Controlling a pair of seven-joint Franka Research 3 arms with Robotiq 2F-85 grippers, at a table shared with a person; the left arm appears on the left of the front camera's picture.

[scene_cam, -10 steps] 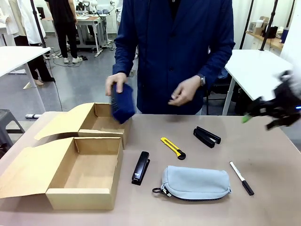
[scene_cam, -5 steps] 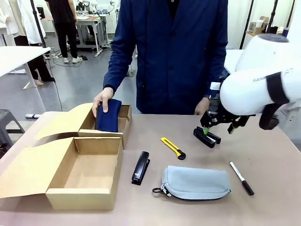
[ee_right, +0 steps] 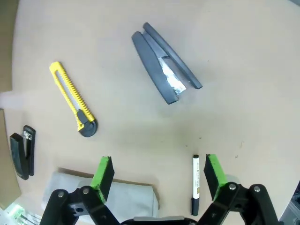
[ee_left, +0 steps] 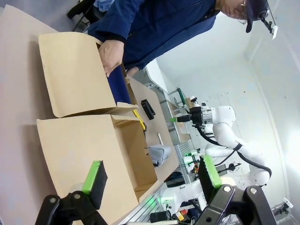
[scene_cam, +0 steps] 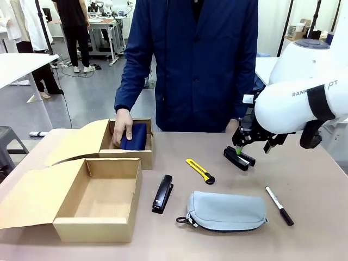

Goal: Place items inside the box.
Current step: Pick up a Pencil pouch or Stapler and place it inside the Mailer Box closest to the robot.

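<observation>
Wide brown cardboard box (scene_cam: 92,228) sits open; black stapler (scene_cam: 162,193), yellow knife (scene_cam: 200,170), grey zipped pouch (scene_cam: 228,211) and white pen (scene_cam: 279,205) lie beside it. Left gripper (ee_left: 151,180) and right gripper (ee_right: 158,171) both stand open, empty

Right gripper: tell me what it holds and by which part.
Nothing. The right gripper hangs open above the beige table, apart from the opened black stapler.

Looking like lab: white worktables (scene_cam: 22,62) standing on bare grey floor (scene_cam: 92,100), person (scene_cam: 76,27) standing by far bench (scene_cam: 103,24), shelf (scene_cam: 304,41) holding boxes and gear.
</observation>
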